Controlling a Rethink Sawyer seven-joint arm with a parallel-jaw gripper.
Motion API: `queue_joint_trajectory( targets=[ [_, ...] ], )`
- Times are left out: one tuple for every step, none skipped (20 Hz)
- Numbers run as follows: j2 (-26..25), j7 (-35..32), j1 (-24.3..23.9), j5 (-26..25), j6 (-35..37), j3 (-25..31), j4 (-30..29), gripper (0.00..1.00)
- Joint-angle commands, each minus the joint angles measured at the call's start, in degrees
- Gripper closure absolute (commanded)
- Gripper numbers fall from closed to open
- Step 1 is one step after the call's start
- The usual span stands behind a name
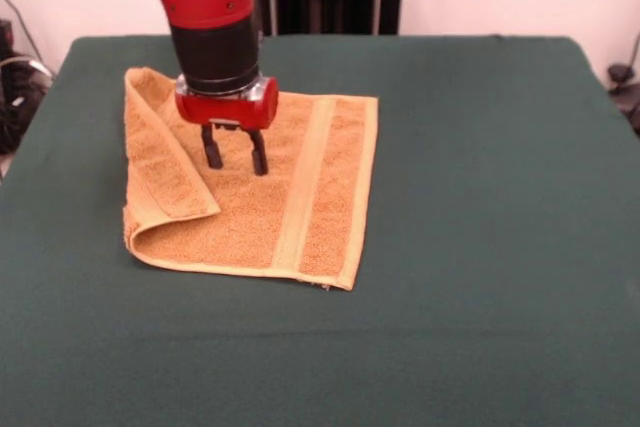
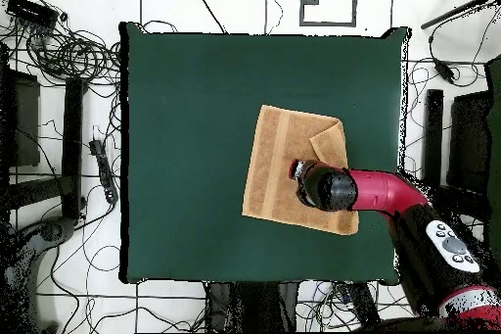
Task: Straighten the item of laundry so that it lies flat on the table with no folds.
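The orange-tan towel [image 1: 262,197] lies on the dark green table [image 1: 480,197], left of centre in the front view. Its left edge is folded over onto itself in a long flap [image 1: 170,162]. A paler woven band [image 1: 305,187] runs down its right part. My gripper [image 1: 235,159] hangs over the towel's middle, fingers open and empty, tips just above or at the cloth. In the overhead view the towel [image 2: 279,168] lies right of the table's centre, with the folded corner [image 2: 328,142] at its upper right, and my gripper [image 2: 298,170] is over it. No label shows.
The green cloth of the table [image 2: 186,154] surrounds the towel on all sides. Cables and stands [image 2: 59,56] lie on the floor around the table. The red arm [image 2: 387,193] reaches in from the lower right in the overhead view.
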State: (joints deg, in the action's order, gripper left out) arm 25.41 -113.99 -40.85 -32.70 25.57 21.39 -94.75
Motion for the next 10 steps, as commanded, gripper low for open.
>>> queue_joint_trajectory(
  targets=[
    [-10.47, 25.01, -7.58, -7.22, 4.27, 9.78, 12.44, 0.00],
    [-10.60, 25.36, -8.12, -7.34, 5.18, 10.46, 12.53, 0.00],
    [-10.58, 25.81, -8.81, -7.75, 5.70, 11.13, 12.39, 0.00],
    [-10.55, 25.93, -9.21, -8.22, 6.23, 11.63, 12.49, 0.00],
    [-10.58, 26.16, -9.46, -8.54, 6.88, 11.95, 12.99, 0.00],
    [-10.67, 26.51, -9.91, -9.19, 7.37, 12.61, 13.29, 0.00],
    [-10.75, 26.74, -10.35, -9.67, 7.89, 13.06, 13.49, 0.00],
    [-10.88, 27.13, -10.82, -10.27, 8.30, 13.66, 13.78, 0.00],
    [-10.96, 27.57, -11.21, -10.65, 8.76, 14.07, 13.99, 0.00],
    [-11.04, 28.00, -11.60, -11.02, 9.22, 14.48, 14.20, 0.00]
  ],
)
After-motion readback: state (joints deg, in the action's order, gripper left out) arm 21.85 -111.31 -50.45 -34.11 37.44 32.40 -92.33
